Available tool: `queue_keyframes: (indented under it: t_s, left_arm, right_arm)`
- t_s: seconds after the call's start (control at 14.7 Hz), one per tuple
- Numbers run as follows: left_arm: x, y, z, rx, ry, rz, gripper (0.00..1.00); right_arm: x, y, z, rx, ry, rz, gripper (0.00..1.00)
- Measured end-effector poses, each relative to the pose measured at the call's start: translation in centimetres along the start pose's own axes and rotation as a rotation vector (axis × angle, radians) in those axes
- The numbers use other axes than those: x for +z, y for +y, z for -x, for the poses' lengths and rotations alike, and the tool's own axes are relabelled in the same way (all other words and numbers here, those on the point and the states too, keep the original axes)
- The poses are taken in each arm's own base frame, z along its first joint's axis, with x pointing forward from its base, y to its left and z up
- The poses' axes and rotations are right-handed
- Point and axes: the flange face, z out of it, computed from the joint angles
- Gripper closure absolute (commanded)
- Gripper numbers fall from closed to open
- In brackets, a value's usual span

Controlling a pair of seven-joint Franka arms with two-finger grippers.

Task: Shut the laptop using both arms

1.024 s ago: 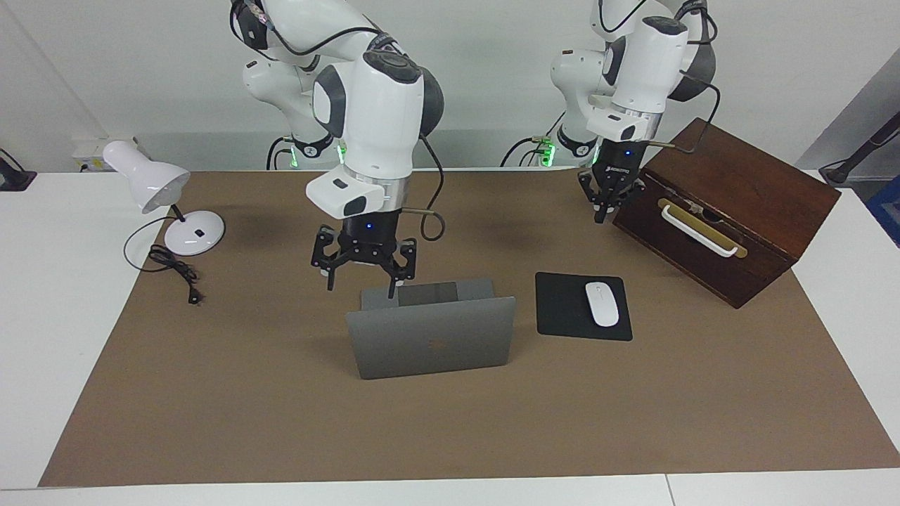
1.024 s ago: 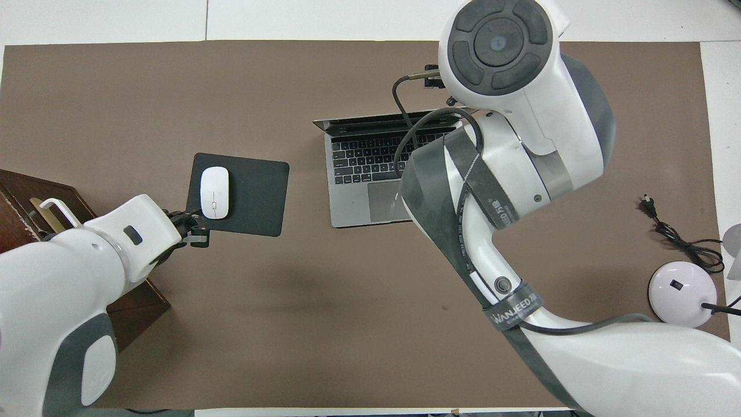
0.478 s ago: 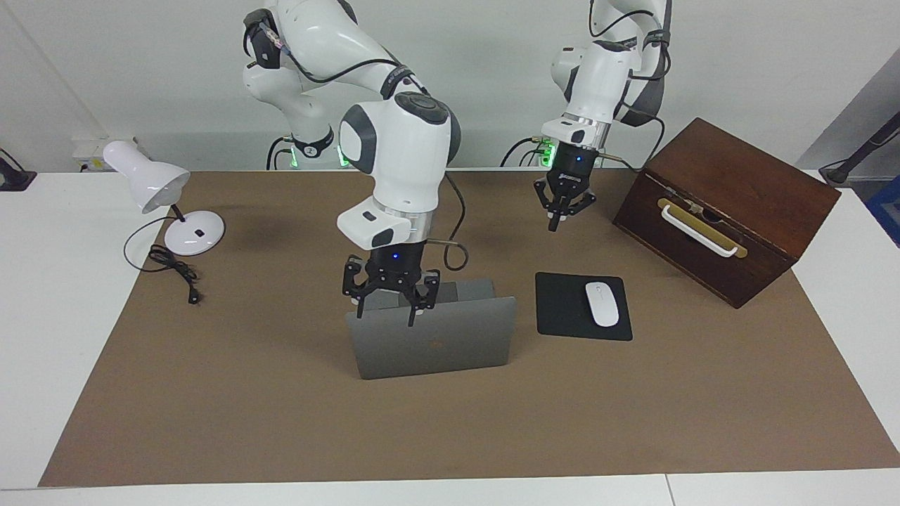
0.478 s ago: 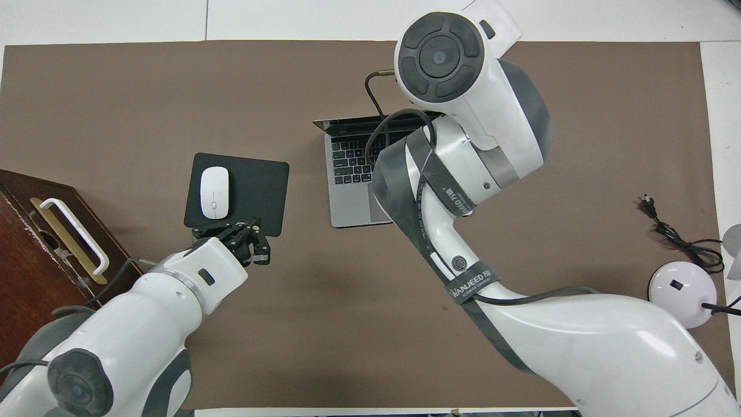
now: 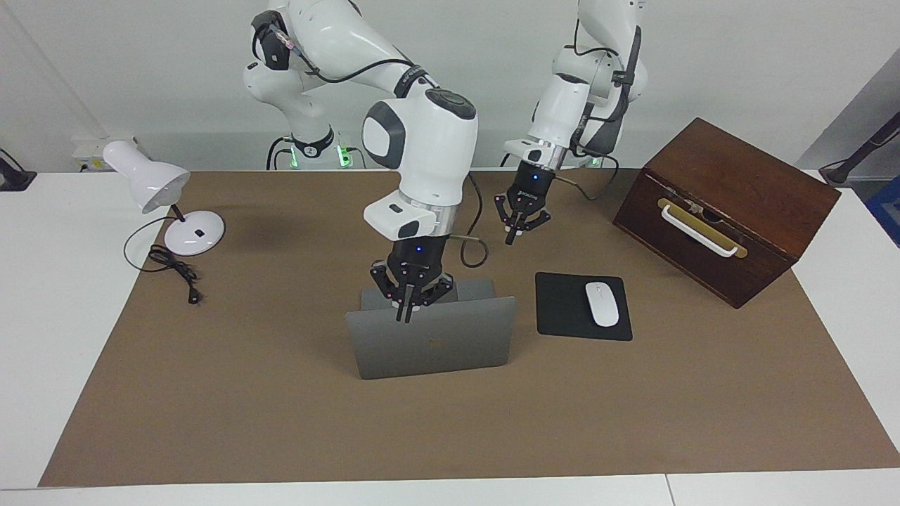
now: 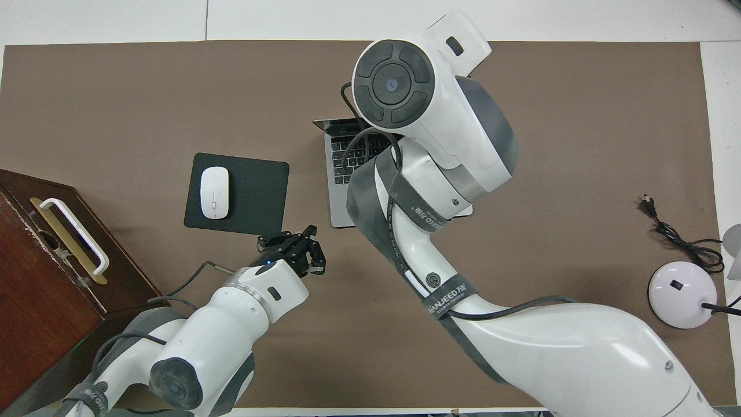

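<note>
The silver-grey laptop [image 5: 436,344] stands open in the middle of the brown mat, its lid upright and its logo side turned away from the robots. Part of its keyboard shows in the overhead view [image 6: 338,174]. My right gripper [image 5: 406,310] is shut, and its fingertips are behind the top edge of the lid. In the overhead view the right arm hides that gripper. My left gripper [image 5: 513,235] is shut and empty. It hangs in the air over the mat between the laptop and the black mouse pad [image 5: 562,309], and it also shows in the overhead view [image 6: 292,246].
A white mouse [image 5: 602,303] lies on the mouse pad. A dark wooden box [image 5: 731,204] with a white handle stands at the left arm's end. A white desk lamp [image 5: 151,183] and its black cord [image 5: 176,270] are at the right arm's end.
My right gripper came down behind the lid's top edge and its fingers closed. My left gripper moved from beside the wooden box toward the laptop.
</note>
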Motion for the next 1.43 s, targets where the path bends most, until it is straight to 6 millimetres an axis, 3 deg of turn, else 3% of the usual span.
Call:
queue_keyframes:
  t_s: [0.34, 0.75, 1.16, 1.43]
  left_arm:
    - [2.3, 1.6, 1.8, 0.038, 0.031, 0.033, 1.0]
    - [4.5, 1.3, 3.3, 0.097, 0.044, 0.032, 1.0]
    - [6.5, 1.5, 2.7, 0.104, 0.047, 0.033, 1.0]
    - [7.3, 1.5, 2.5, 0.112, 0.042, 0.032, 1.0]
  right_arm:
    - [0.1, 0.2, -0.1, 0.009, 0.0, 0.002, 1.0]
    - [1.0, 0.2, -0.2, 0.011, 0.002, 0.005, 1.0]
    - [3.7, -1.6, 0.3, 0.066, 0.024, -0.024, 1.0]
    - [4.0, -2.5, 0.7, 0.121, 0.027, -0.035, 1.0]
